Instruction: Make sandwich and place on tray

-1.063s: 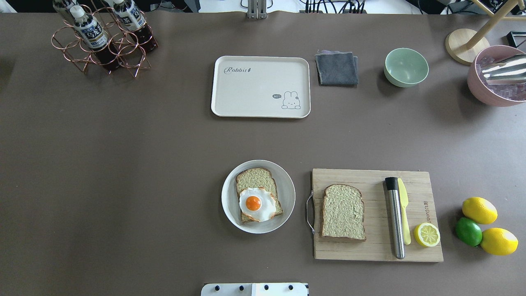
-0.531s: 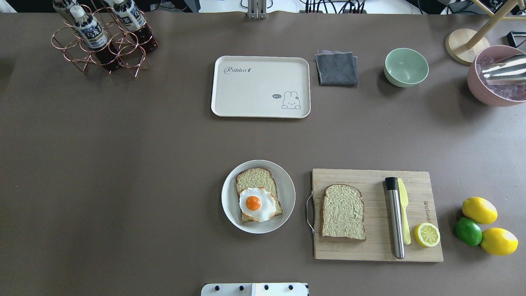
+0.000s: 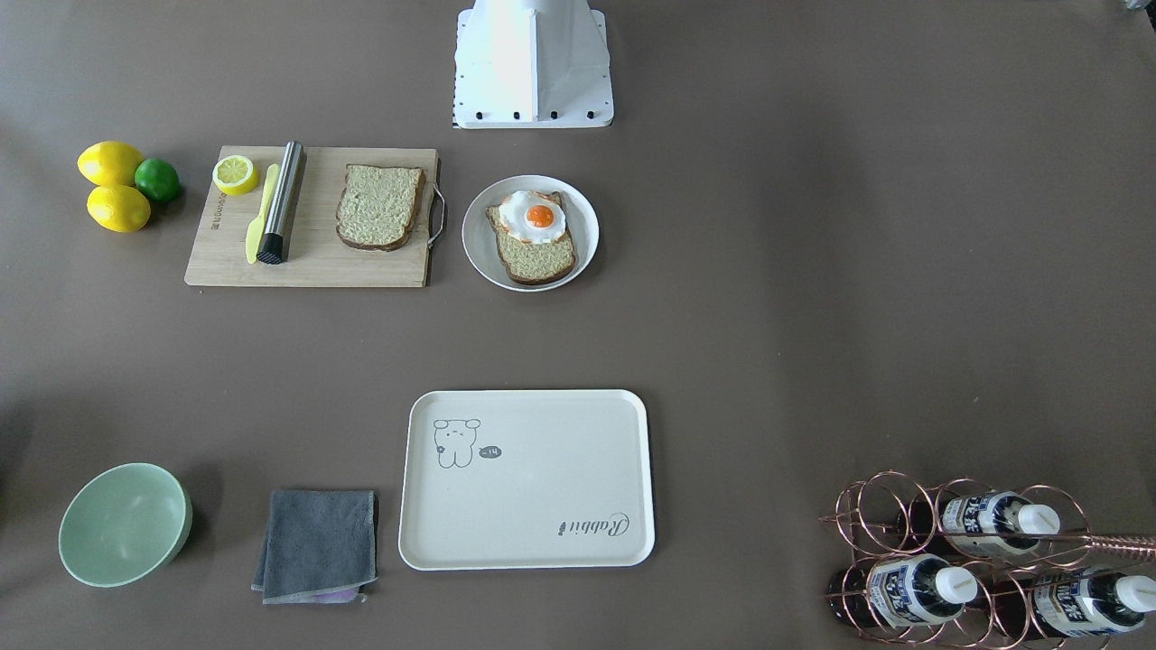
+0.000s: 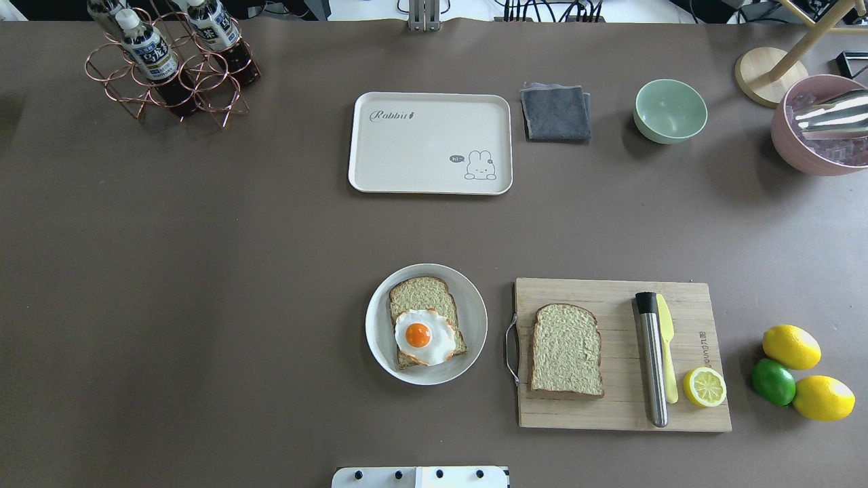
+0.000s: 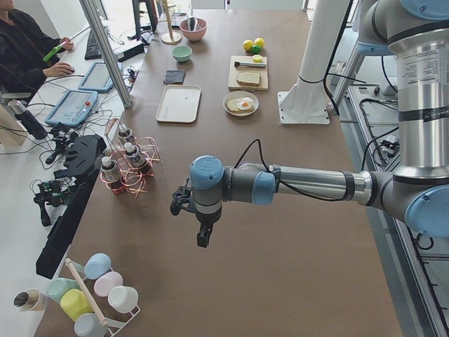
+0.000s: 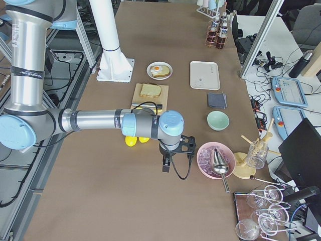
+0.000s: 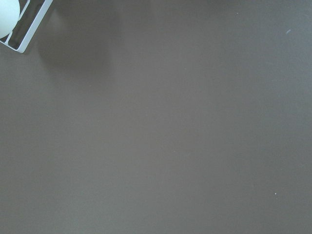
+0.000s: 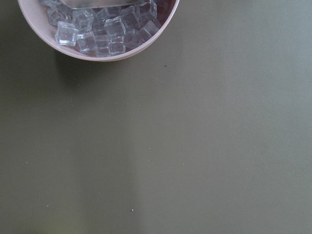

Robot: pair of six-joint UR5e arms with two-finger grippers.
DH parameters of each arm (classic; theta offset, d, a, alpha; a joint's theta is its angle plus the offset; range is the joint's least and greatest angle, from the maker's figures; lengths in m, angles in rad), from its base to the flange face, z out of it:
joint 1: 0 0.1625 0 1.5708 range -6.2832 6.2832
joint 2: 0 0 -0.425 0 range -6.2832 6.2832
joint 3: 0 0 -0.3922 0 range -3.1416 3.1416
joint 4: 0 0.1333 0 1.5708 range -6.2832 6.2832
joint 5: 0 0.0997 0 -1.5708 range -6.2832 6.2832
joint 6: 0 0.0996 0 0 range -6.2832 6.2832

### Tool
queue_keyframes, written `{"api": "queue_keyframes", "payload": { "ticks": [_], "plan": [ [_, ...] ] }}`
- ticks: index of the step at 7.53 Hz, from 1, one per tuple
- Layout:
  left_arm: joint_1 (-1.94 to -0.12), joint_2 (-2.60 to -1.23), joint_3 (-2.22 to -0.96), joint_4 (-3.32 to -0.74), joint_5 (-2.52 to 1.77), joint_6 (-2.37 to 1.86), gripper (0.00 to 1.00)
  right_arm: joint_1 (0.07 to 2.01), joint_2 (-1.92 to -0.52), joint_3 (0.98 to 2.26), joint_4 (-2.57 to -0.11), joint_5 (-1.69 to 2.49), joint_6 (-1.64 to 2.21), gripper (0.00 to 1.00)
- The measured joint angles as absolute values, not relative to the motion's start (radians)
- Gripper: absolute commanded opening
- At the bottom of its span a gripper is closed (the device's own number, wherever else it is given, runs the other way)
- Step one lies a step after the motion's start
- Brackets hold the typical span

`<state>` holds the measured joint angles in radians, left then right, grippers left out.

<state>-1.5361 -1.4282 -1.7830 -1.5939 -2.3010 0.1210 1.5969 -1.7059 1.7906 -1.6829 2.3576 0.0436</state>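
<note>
Sandwich not stacked: one bread slice (image 4: 422, 295) with fried egg (image 4: 424, 337) on white plate (image 4: 476, 318), second slice (image 4: 566, 350) flat on cutting board (image 4: 617, 407) just beside plate. Tray (image 4: 430, 143) well apart, far side of table (image 4: 203, 271), next to grey cloth (image 4: 556, 112). Left arm (image 5: 309, 184) out over bare table, right arm (image 6: 95, 120) near pink ice bowl (image 6: 206, 168). Jaws on both: can't tell if apart or together.
</note>
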Motion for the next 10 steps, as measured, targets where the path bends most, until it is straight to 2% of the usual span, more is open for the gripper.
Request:
{"api": "queue_keyframes", "payload": {
  "ticks": [5, 10],
  "plan": [
    [-1.528, -1.497, -1.782, -1.596, -2.302, 0.113, 0.98, 1.531, -1.604, 1.808, -1.682, 2.364, 0.048, 1.0],
    [-1.444, -1.603, -1.773, -1.605, -2.304, 0.112, 0.98, 1.445, -1.589, 1.913, -1.641, 2.421, 0.109, 1.0]
  ]
}}
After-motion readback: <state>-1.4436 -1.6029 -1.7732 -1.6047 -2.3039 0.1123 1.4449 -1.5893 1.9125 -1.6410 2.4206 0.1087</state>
